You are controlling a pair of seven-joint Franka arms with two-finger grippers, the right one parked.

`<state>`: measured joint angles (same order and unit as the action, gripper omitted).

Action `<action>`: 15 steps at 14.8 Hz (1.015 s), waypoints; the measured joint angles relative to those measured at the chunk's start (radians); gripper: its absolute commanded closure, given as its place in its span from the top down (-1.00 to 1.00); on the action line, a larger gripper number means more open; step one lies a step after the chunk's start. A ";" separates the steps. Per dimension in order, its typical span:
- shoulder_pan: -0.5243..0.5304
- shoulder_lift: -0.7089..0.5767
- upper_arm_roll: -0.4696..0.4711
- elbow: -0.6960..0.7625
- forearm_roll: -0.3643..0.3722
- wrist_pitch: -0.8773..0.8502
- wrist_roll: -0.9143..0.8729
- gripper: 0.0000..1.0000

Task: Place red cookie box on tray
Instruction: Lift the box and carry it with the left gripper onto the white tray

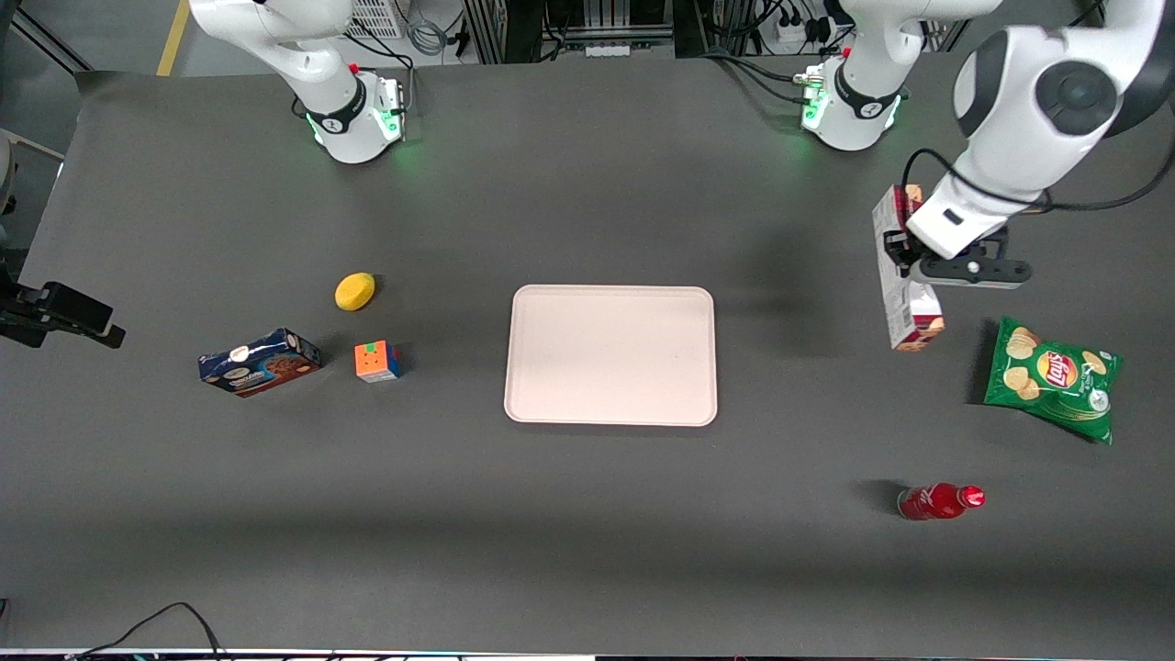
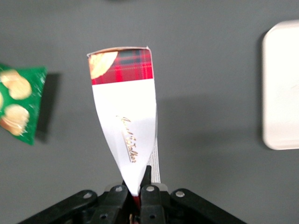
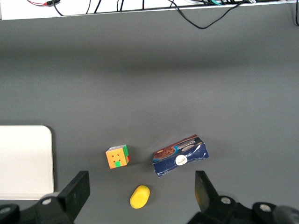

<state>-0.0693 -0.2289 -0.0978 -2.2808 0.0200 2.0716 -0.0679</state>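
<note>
The red cookie box [image 1: 900, 275] hangs lifted above the table toward the working arm's end, with its plaid and white faces showing. My gripper [image 1: 904, 252] is shut on the box near its middle. The wrist view shows the red cookie box [image 2: 125, 116] pinched between my fingers [image 2: 148, 186], its plaid end pointing away. The pale tray [image 1: 610, 355] lies flat at the table's middle with nothing on it, well apart from the box. An edge of the tray [image 2: 280, 84] shows in the wrist view.
A green chip bag [image 1: 1051, 376] lies beside the hanging box, nearer the front camera. A red bottle [image 1: 938, 501] lies nearer still. A yellow lemon [image 1: 354, 291], a colour cube [image 1: 377, 361] and a dark-blue cookie box [image 1: 260, 362] sit toward the parked arm's end.
</note>
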 measured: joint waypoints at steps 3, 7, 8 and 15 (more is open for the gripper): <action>-0.003 0.026 -0.055 0.233 -0.037 -0.175 -0.001 -1.00; -0.004 0.140 -0.164 0.452 -0.079 -0.268 -0.082 -1.00; -0.005 0.182 -0.204 0.472 -0.084 -0.244 -0.128 -1.00; -0.118 0.517 -0.336 0.472 0.026 0.064 -0.449 -1.00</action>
<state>-0.1874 0.2878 -0.4339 -1.8085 0.0460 2.1356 -0.5169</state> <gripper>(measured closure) 0.921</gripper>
